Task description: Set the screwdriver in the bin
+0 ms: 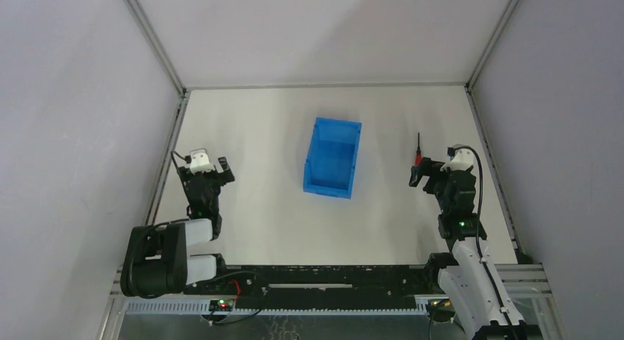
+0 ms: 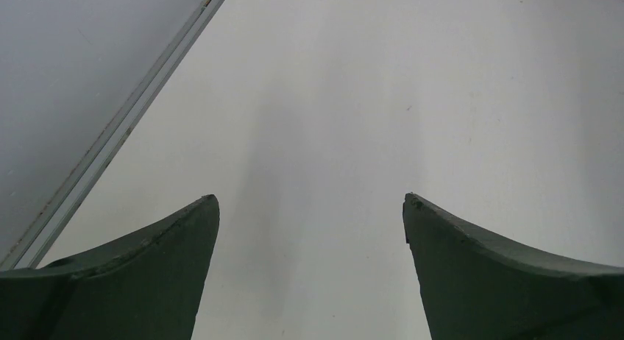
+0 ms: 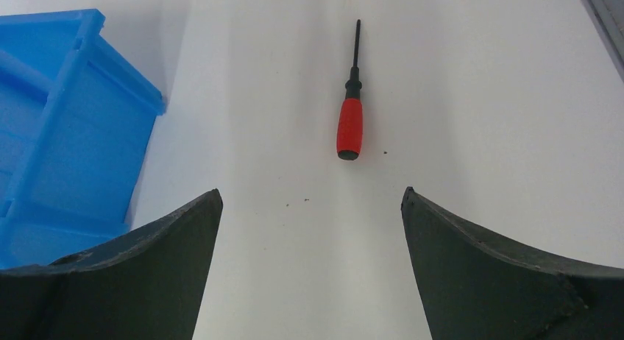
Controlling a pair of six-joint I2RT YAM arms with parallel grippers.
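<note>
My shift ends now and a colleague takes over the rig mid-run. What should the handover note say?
Left gripper: open, empty, over bare table, away from the job.
Right gripper: open, empty, just short of the screwdriver.
Screwdriver: lies flat on the table to the right of the bin, shaft pointing away from the right gripper, not gripped.
Bin: no screwdriver in it.
Done: nothing yet.
Left: grasp the red handle, carry it over the bin, release.

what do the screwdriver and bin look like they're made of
The screwdriver: red handle looks like matte plastic or rubber, no glare; thin black shaft is probably coated metal. The bin: bright blue moulded plastic, smooth, with ribbed walls.
</note>
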